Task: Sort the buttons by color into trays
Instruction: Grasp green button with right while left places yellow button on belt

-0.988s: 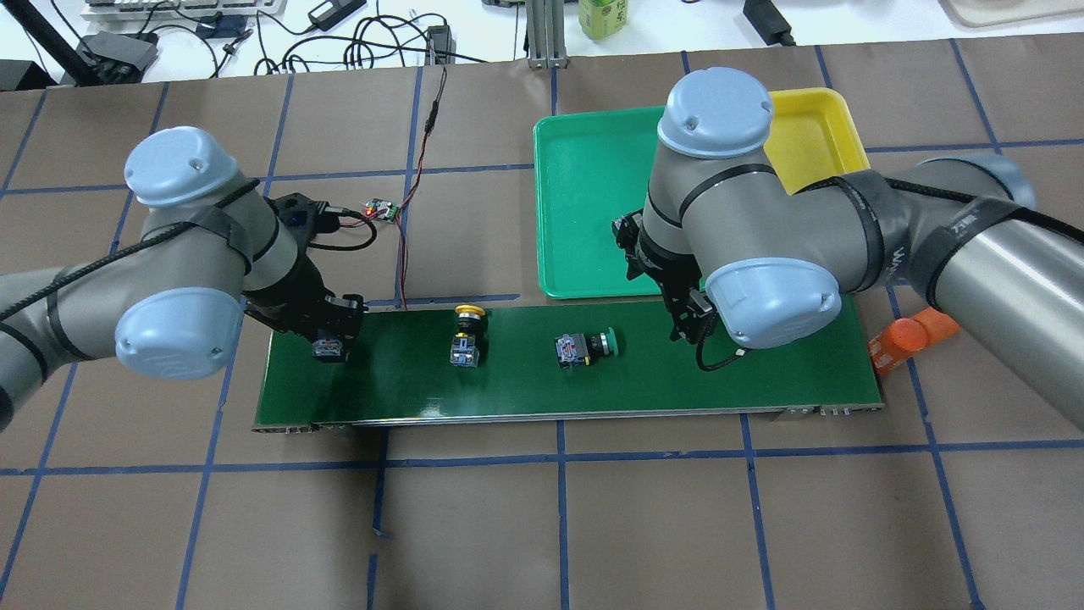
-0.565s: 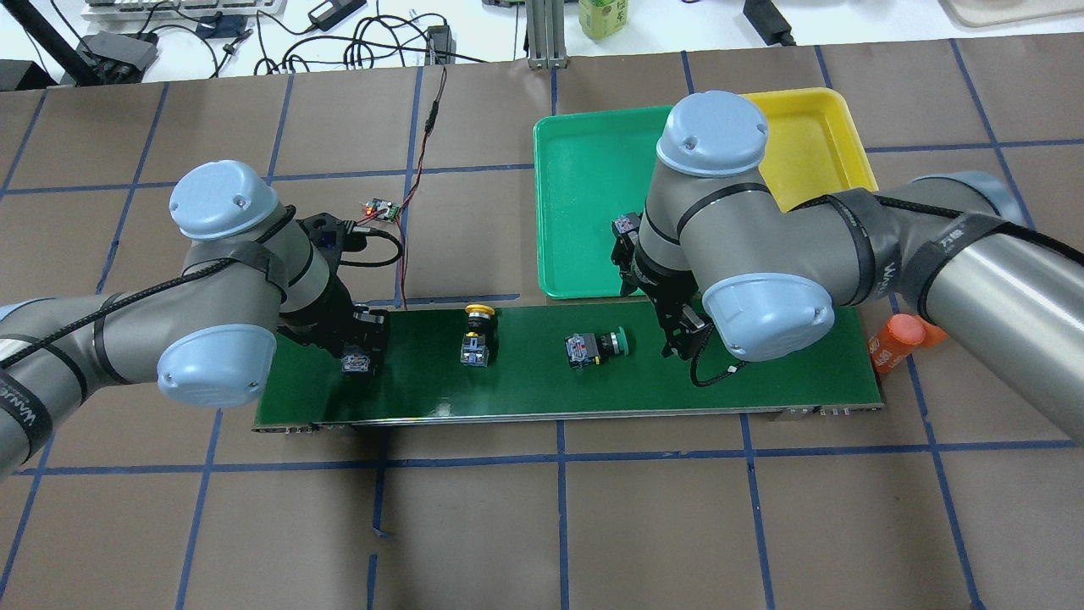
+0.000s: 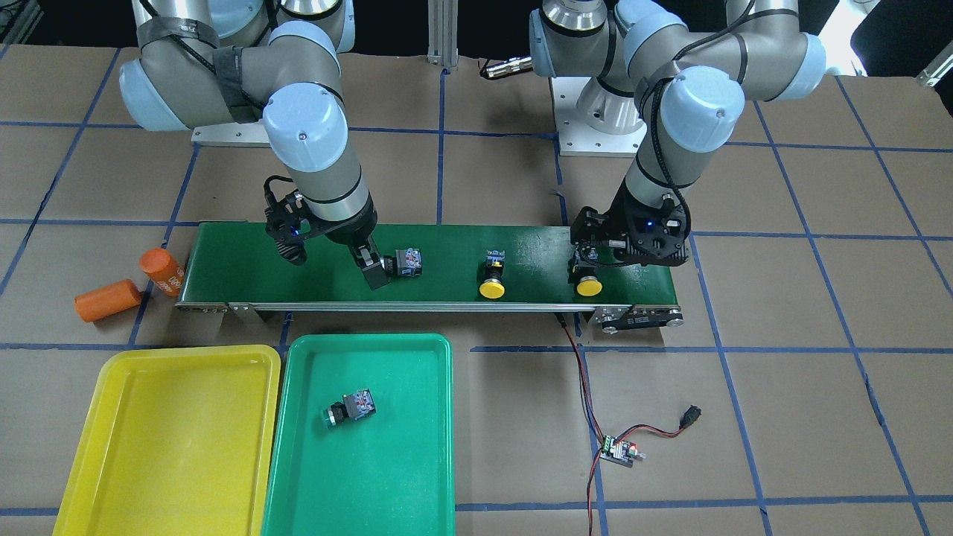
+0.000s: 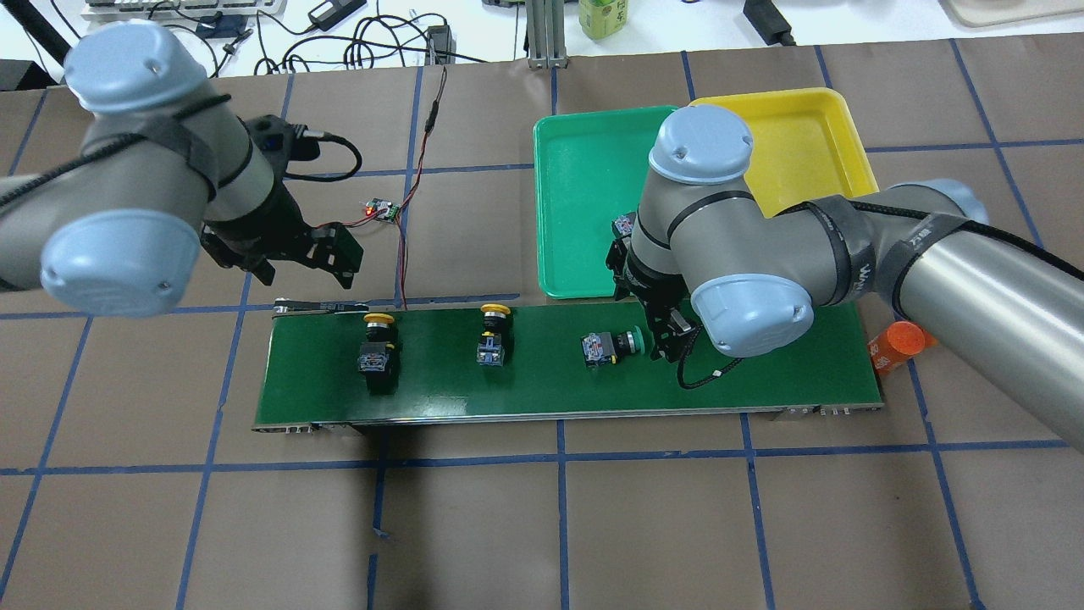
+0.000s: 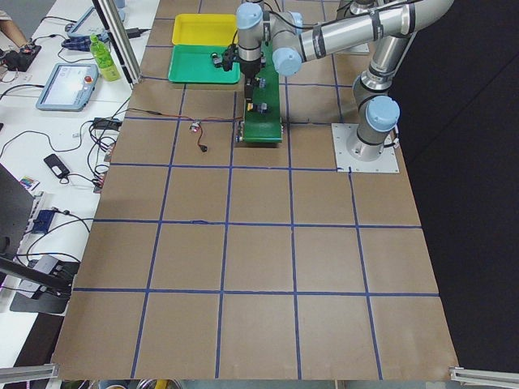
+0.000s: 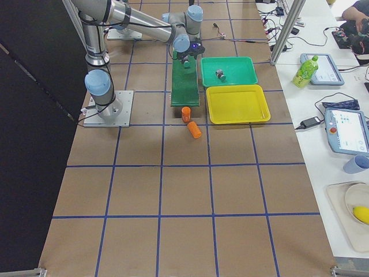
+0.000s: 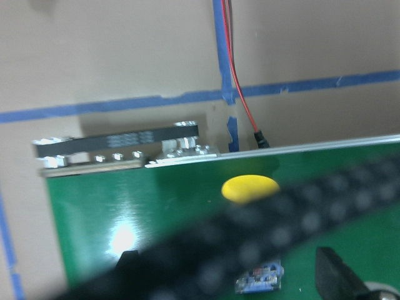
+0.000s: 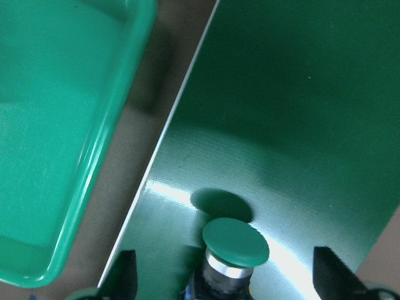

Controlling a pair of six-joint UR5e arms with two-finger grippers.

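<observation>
Noting right gripper [image 8: 228,275] low over the conveyor belt [image 8: 300,94], jaws standing wide apart and clamping nothing yet. Catching a fingertip at each side of the green button [image 8: 235,240], which is lying on its side with its round cap facing the wrist camera. Not managing to tell whether either pad is touching it. Reading this as lining up for a pinch on the cap or neck, the step in hand being the pick of the one green piece left on the belt. Spotting green tray [image 4: 584,186] just beyond those jaws, across the belt edge, so judging the carry as short. Finding second green button [image 3: 350,406] already lying inside that tray. Placing yellow tray [image 4: 813,140] farther out, right beside the green one, holding no button so far. Turning to left gripper [image 7: 229,272]: jaws likewise apart and empty, hanging raised near the belt's end, with a blurred cable [image 7: 300,206] crossing the lens. Seeing first yellow button [image 4: 378,339] lying on the belt just ahead of and below those jaws, cap toward the tray-side edge. Marking second yellow button [image 4: 493,337] farther along, between the two grippers. Judging both yellow pieces as waiting their turn, and roughly a quarter of the sort as done.
</observation>
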